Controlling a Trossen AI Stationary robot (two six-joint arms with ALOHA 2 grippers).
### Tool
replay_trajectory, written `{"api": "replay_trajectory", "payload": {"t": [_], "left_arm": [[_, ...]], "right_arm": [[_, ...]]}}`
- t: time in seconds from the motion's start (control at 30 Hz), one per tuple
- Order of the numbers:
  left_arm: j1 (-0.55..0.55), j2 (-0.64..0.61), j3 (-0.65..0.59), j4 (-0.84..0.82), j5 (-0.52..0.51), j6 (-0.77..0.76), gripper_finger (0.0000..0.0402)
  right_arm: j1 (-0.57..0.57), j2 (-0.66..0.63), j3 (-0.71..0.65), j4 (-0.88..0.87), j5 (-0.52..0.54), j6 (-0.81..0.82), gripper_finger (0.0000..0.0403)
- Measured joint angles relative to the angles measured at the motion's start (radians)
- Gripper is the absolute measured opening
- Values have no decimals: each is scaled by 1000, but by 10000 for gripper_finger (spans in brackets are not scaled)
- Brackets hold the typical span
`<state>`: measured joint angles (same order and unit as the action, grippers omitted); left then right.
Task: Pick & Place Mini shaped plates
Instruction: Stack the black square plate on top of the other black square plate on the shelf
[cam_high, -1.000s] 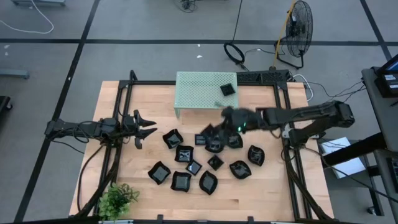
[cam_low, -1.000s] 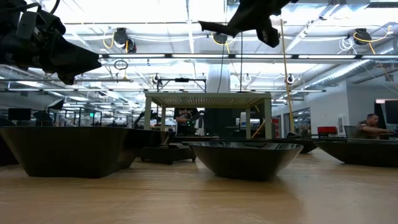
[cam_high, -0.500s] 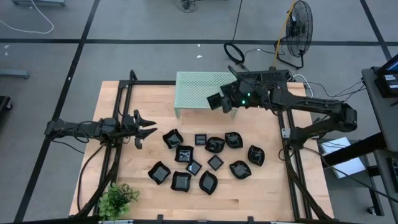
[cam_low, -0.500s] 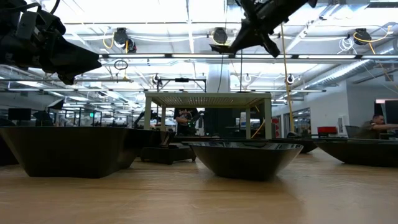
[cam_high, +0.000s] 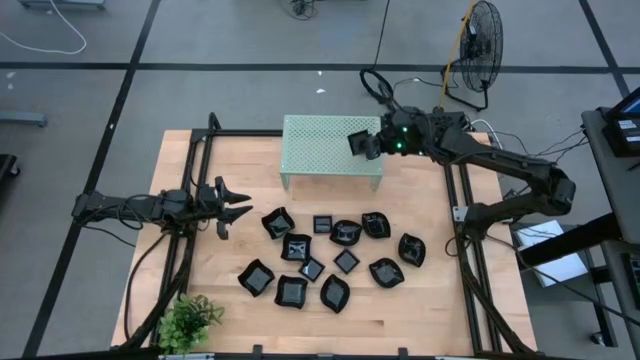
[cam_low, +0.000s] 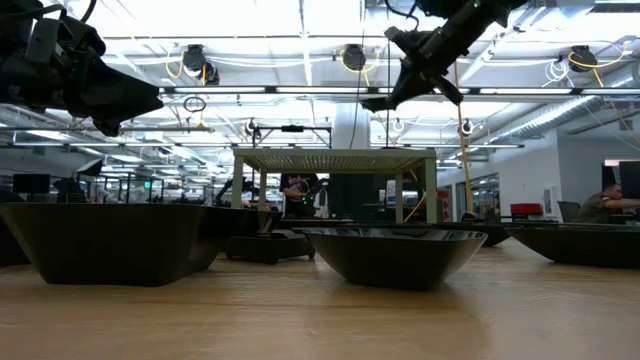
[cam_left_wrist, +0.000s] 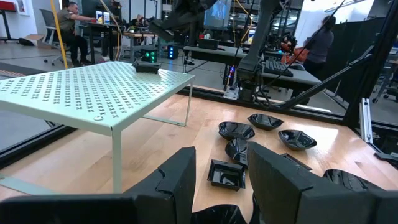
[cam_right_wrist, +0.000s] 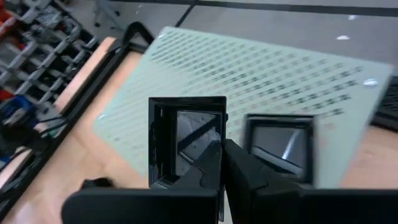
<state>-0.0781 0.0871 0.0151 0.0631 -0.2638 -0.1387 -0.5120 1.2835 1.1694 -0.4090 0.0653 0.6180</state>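
Above the right end of the pale green stand (cam_high: 331, 143), the right gripper (cam_high: 366, 144) is clamped on the rim of a square plate (cam_right_wrist: 188, 138), carried clear of the perforated top. Another plate (cam_right_wrist: 280, 144) already sits on the stand just beside it. A drop from height could tip the plate or knock its neighbour toward the stand's edge. The left gripper (cam_high: 238, 201) waits with fingers apart and empty, left of the stand, near the remaining plates (cam_high: 334, 256) in front of it.
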Motion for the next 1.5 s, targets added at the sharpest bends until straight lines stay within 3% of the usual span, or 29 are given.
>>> {"api": "replay_trajectory", "payload": {"t": [0.43, 0.7, 0.83, 1.4, 1.5], "left_arm": [[0, 0, 0, 0, 0, 0, 145], [0, 0, 0, 0, 0, 0, 145], [0, 0, 0, 0, 0, 0, 145], [0, 0, 0, 0, 0, 0, 145], [0, 0, 0, 0, 0, 0, 145]], "right_arm": [[-208, 26, 0, 21, -383, 55, 1], [-242, 26, 0, -37, -370, -11, 0], [-248, 26, 0, -78, -296, -50, 0], [-249, 83, 0, -48, -307, -90, 0], [-252, 114, 0, -9, -360, -101, 0]]}}
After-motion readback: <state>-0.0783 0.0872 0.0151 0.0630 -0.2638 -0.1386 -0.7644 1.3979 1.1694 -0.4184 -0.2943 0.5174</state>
